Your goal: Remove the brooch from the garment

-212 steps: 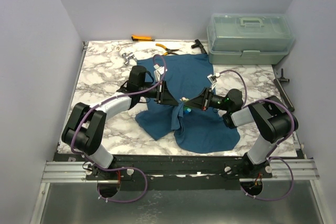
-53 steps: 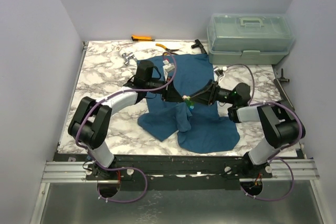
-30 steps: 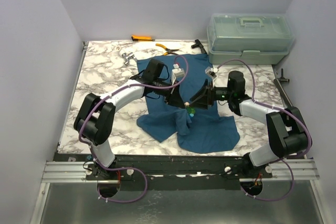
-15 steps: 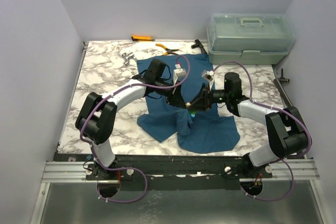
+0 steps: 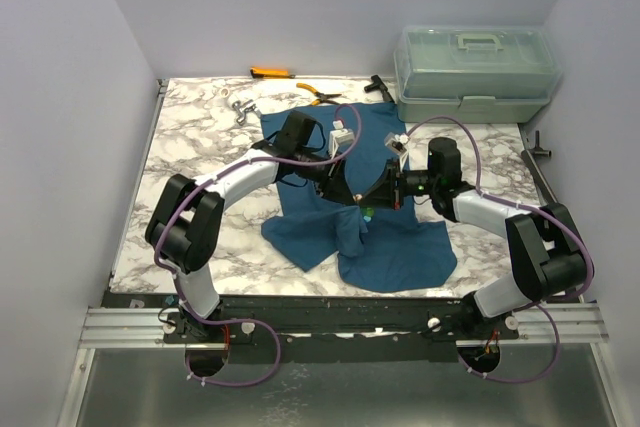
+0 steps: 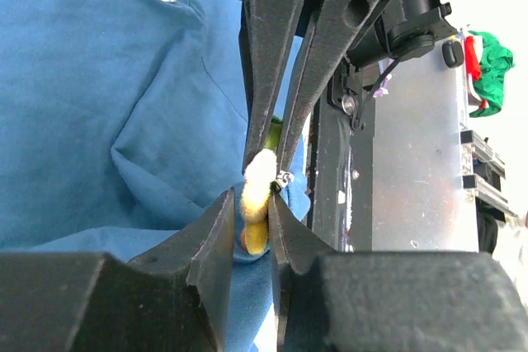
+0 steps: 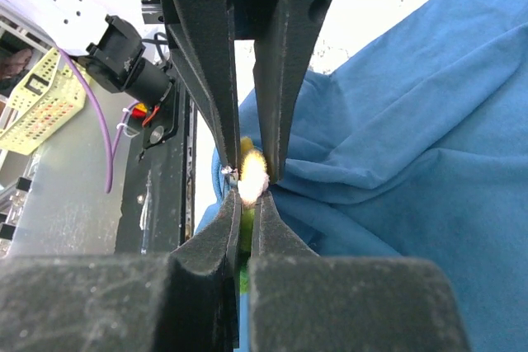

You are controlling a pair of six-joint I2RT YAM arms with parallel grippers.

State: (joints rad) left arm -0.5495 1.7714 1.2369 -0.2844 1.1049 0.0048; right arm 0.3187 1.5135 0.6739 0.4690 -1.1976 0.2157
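Evidently the left hand (image 6: 250, 199) and right hand (image 7: 244, 199) are both clenching the tiny, probably brittle brooch (image 6: 257, 175) by its beads, the limp shirt (image 6: 99, 80) sagging beneath.

You've got a lidded translucent box (image 5: 474, 72) at the bench's (image 5: 190, 137) far right corner, orange-handled pliers (image 5: 318, 95) along its far edge

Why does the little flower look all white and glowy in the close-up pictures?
Left wrist view: bright light washes out the brooch, so its beads look pale yellow-white. Right wrist view: the same pale glare on it. Top view: even light and sharp, but there it is just a tiny speck on the garment.
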